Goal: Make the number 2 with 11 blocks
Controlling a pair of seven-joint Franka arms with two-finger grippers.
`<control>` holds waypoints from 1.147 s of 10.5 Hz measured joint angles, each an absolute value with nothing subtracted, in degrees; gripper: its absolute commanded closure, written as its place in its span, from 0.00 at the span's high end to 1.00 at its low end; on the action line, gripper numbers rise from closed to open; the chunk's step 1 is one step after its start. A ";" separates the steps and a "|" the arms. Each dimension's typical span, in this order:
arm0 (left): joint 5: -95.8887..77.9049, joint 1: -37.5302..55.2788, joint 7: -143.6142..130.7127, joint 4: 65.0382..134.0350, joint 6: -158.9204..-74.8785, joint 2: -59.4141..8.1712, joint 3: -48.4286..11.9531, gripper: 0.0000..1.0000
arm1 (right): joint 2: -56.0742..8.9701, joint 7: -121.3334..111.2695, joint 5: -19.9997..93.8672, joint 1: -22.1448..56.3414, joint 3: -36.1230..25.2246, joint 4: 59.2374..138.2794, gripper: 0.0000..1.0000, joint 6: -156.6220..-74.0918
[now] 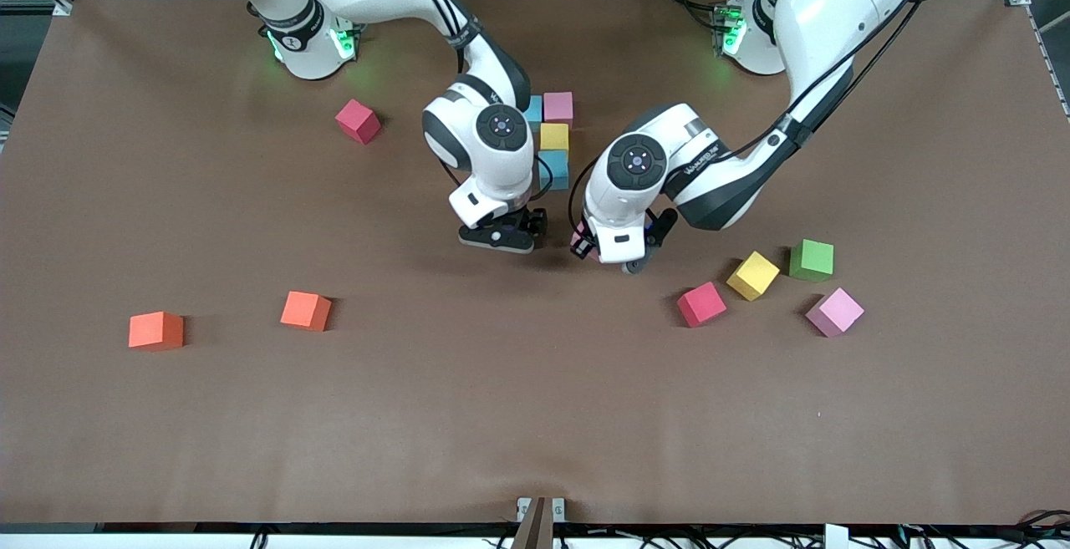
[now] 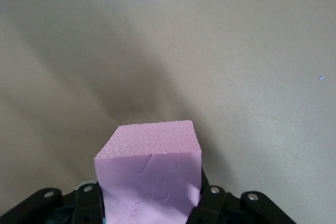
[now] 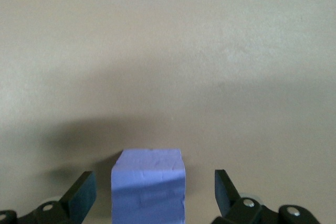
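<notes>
At mid-worktop (image 1: 167,449), just toward the camera from a half-built digit, the left gripper (image 1: 585,246) holds a pink cube (image 2: 149,179) pinched between its closed jaws, while the right gripper (image 1: 501,236) stands with jaws spread wide on either side of a purple cube (image 3: 148,187) that sits untouched between them.

The started number 2 (image 1: 552,139) lies at 12 o'clock from both grippers: a pink block (image 1: 558,106) beside a blue one (image 1: 533,108), a yellow block (image 1: 553,137) below, then another blue (image 1: 554,170), the rest hidden by the right arm. Judged from those visible rows, its long axis runs from the robots' bases toward the camera.

Loose pieces wait around it: a red cube (image 1: 358,120) at 10 o'clock from the right gripper, 2 orange cubes (image 1: 306,311) (image 1: 155,331) at 8 o'clock, and at 4 o'clock from the left gripper another red cube (image 1: 701,304), a yellow cube (image 1: 752,275), a second pink cube (image 1: 834,312) and a green cube (image 1: 812,260).

The pieces look like light matte foam, faintly dimpled and creased, so they should give slightly under pressure and grip well without slipping. Being cubes, they have no long axis; the sound hold is on 2 parallel flat faces, squarely centred, as the pink one is held. The tilted loose cubes would likely call for a wrist turn first.
</notes>
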State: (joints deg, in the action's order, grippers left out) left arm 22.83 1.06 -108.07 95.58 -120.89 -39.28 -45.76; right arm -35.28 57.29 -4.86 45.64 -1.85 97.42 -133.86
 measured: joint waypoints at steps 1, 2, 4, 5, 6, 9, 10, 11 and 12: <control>22.82 1.03 -110.64 96.12 -120.89 -39.18 -46.39 0.46 | -35.99 57.29 -4.85 45.54 -1.85 97.55 1.00 -135.16; 22.82 1.03 -112.84 96.80 -120.89 -38.88 -46.91 0.46 | -36.71 57.29 -4.85 45.56 -1.79 97.62 1.00 -135.67; 22.82 1.02 -116.34 98.14 -120.89 -37.69 -47.49 0.46 | -37.77 57.29 -4.85 45.62 -1.66 97.88 1.00 -136.00; 22.82 0.97 -117.29 98.43 -120.89 -37.26 -47.55 0.46 | -38.06 57.29 -4.84 45.78 -1.54 98.16 1.00 -136.02; 22.82 0.80 -117.40 98.51 -120.89 -37.10 -47.55 0.46 | -38.13 57.29 -4.82 46.03 -1.41 98.44 1.00 -136.01; 22.82 -0.65 -117.41 98.56 -120.89 -36.94 -47.56 0.46 | -38.13 57.32 -4.81 46.69 -1.13 98.74 0.00 -136.00; 22.82 -1.23 -117.40 98.56 -120.89 -36.71 -47.57 0.45 | -38.13 57.32 -4.81 46.70 -1.12 98.74 0.00 -136.00; 22.82 -1.79 -117.11 98.56 -120.89 -36.46 -47.57 0.43 | -38.13 57.37 -4.75 46.68 -1.14 98.74 0.00 -136.01; 22.82 -2.29 -116.68 98.57 -120.89 -36.29 -47.57 0.43 | -38.07 57.62 -4.37 46.64 -1.15 98.70 0.00 -136.06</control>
State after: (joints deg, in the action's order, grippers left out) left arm 22.82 -2.29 -116.68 98.57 -120.89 -36.29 -47.57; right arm -38.07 57.62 -4.37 46.64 -1.15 98.70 -136.06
